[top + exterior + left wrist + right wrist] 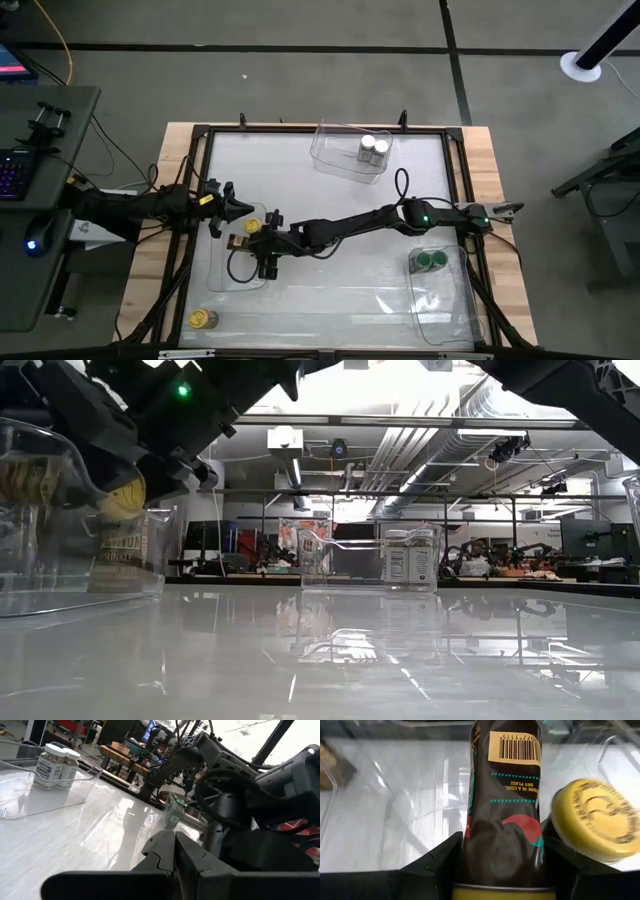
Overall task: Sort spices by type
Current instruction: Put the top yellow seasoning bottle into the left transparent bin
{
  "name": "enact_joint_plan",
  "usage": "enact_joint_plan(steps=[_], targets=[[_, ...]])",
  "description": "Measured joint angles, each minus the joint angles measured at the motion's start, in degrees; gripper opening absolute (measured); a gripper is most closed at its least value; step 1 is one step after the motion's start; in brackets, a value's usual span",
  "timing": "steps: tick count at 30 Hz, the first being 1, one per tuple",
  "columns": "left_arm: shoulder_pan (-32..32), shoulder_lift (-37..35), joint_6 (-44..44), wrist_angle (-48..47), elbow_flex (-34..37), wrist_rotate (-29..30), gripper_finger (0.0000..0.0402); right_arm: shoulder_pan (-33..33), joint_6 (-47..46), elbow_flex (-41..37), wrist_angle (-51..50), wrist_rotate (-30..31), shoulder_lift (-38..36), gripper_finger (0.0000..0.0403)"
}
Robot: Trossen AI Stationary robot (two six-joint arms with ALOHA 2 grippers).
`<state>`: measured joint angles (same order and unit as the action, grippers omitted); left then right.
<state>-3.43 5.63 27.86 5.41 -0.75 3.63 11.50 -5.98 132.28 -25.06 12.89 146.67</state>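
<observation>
My right gripper (258, 248) reaches across the table over the clear bin at the left (228, 272) and is shut on a yellow-lidded spice jar (505, 810) with a dark label. A second yellow-lidded jar (592, 820) sits close beside it in that bin (250, 227). A third yellow-lidded jar (203, 318) stands upright on the table near the front left corner. Two white-lidded jars (373, 150) stand in the far bin. Green-lidded jars (430, 262) stand in the right bin. My left gripper (175, 855) is shut and holds nothing, at the table's left edge. My right gripper pinches the jar's round wall (470, 845) between its two fingers (442, 865), one on each side. The jar lies along the fingers, its yellow lid (502, 894) toward the wrist and its base pointing away. The fingers slant down from the table's right. Whether the jar's base touches the bin does not show.
Three clear plastic bins stand on the white table: left (60, 560), far (345, 150) and right (440, 300). The right arm (350, 222) spans the table's middle. A keyboard and mouse lie on a side desk (30, 180) at the left.
</observation>
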Motion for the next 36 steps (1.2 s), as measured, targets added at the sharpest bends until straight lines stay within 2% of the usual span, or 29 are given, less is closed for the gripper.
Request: enact_joint_plan(steps=[22,36], targets=[[0.0,0.0,0.0,0.0,0.0,0.0,0.0001,1.3,-0.5,0.1,-12.5,-0.5,-0.6,0.0207],[0.0,0.0,0.0,0.0,0.0,0.0,0.0001,1.4,-0.9,0.0,-16.8,0.1,-3.4,0.0207]])
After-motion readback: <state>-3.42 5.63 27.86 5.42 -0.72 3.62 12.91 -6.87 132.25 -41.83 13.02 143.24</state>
